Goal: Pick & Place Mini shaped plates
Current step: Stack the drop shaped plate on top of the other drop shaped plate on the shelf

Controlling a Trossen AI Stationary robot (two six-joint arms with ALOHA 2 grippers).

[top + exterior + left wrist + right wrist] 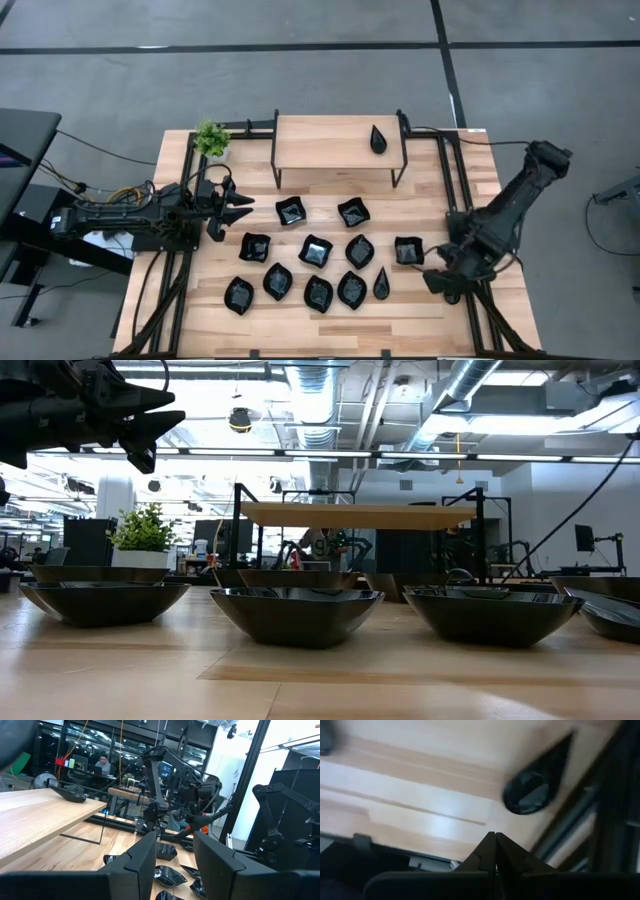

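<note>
Right gripper [437,281], fingers pressed together and empty, is hovering lower right beside the teardrop plate [381,285] (one teardrop [377,139] already on the shelf [335,143]). Left gripper [232,209], parted, is waiting. Next: open, descend over the rim.

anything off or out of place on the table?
Nothing spilled or damaged. One teardrop plate sits alone on the raised shelf, apart from the other plates grouped on the table. That fits the task.
</note>
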